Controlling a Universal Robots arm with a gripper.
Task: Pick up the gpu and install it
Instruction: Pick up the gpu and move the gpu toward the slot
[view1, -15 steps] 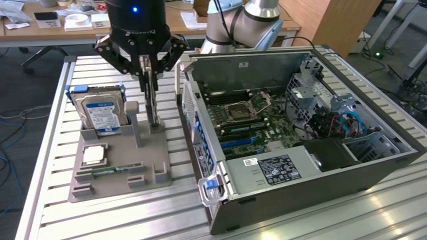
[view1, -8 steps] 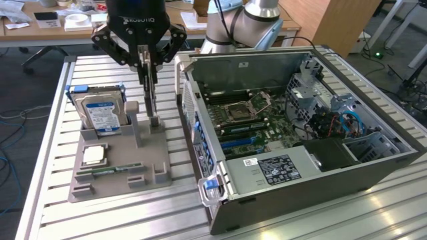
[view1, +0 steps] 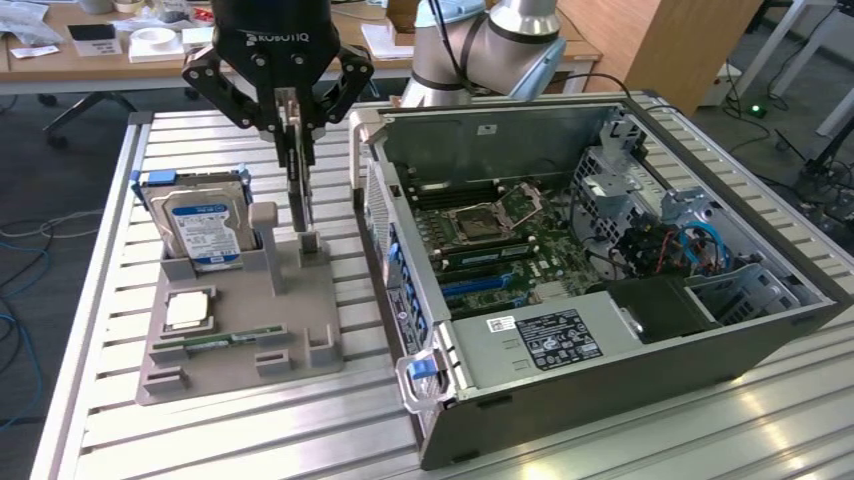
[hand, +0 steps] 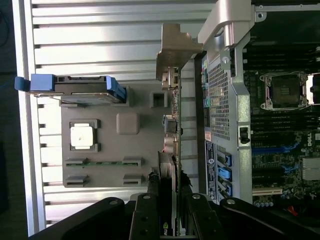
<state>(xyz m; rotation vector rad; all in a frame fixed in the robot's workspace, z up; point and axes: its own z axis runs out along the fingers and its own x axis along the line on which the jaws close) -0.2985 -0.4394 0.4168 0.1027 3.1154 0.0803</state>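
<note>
Exterior view: the gripper (view1: 295, 150) hangs straight down over the grey fixture tray (view1: 247, 300), at the side next to the open computer case (view1: 627, 330). Its jaws are mostly closed, pinching the top edge of the gpu (view1: 302, 205). The card hangs upright from the gripper. That is likely because the gripper's grasp keeps it vertical, with a top-down pinch on both flat faces. Its lower edge is in the air, well above the posts. The hard drive (view1: 200, 228) stands in its own cradle on the exterior view's left. The processor (view1: 187, 310) lies flat and the memory stick (view1: 220, 340) stands on its long edge nearer the tray's front, well apart from the card. The case lies on its side with the motherboard (view1: 494, 235) facing up, presumably so its slots can be reached from above. Wrist view: looking down the fingers (hand: 152, 200), the gpu (hand: 171, 125) shows as a thin line between the pads, which seem to touch it on both sides. Its pale bracket (hand: 175, 50) is at the far end from the gripper (hand: 169, 177). The card runs along the edge of the tray (hand: 145, 150), just beside the case's rear panel (hand: 220, 100). The hard drive (hand: 75, 90), processor (hand: 82, 136) and memory stick (hand: 102, 162) sit in their tray seats, and the motherboard (hand: 285, 100) lies beyond the panel.
</note>
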